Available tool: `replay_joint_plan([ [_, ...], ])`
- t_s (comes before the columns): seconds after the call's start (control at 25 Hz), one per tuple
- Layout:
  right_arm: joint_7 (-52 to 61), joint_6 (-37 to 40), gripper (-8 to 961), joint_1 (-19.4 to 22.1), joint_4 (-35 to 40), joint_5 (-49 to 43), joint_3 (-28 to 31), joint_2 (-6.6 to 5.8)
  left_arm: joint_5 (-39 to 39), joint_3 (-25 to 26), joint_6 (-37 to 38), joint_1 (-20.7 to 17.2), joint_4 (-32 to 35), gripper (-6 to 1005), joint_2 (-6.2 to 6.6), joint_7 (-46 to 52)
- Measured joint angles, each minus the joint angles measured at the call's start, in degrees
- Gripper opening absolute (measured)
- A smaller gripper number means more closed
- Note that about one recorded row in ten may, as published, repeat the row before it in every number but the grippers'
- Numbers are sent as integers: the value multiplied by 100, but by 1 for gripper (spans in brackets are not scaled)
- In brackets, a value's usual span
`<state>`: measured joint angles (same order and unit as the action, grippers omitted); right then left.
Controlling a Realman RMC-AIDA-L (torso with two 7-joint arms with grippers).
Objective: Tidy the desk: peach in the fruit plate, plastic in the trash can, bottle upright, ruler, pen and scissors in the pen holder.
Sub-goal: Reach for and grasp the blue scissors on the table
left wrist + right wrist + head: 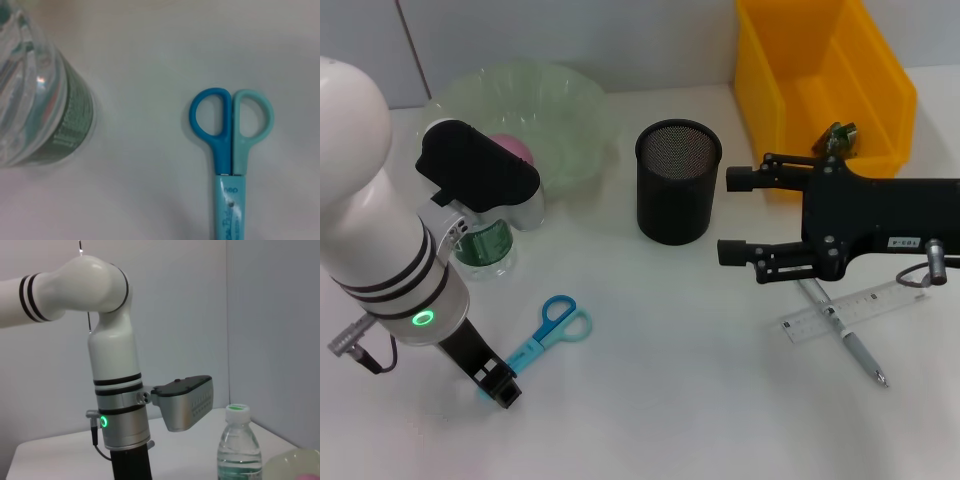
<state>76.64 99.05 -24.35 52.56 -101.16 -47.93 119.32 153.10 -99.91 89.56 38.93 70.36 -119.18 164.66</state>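
Note:
The blue scissors lie flat on the white desk, blades in a light-blue sheath. My left gripper is down at the sheathed blade end. The water bottle stands upright beside the green fruit plate, which holds the pink peach. The black mesh pen holder stands mid-desk. My right gripper hovers open just right of it, holding nothing. The ruler and pen lie crossed under the right arm. A crumpled plastic piece sits in the yellow trash can.
The left arm's wrist block hides part of the bottle and plate. A grey wall runs along the back of the desk. Bare white desk stretches between the scissors and the ruler.

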Motion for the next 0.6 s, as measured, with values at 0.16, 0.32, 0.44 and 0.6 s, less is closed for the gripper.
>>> replay_joint_plan([
  [0.16, 0, -9, 825, -25, 0, 0, -44, 2, 0, 15, -5, 1, 0, 533, 0, -10],
  [0.32, 8, -9, 825, -45, 1, 0, -50, 4, -1, 20, -9, 17, 2, 533, 0, -16],
  [0.44, 16, -9, 825, -51, 0, 0, -56, 4, -1, 46, -9, 36, 3, 533, 0, -21],
  [0.6, 17, -9, 825, -54, 0, 0, -59, 4, -2, 50, -21, 58, -2, 533, 0, -21],
])
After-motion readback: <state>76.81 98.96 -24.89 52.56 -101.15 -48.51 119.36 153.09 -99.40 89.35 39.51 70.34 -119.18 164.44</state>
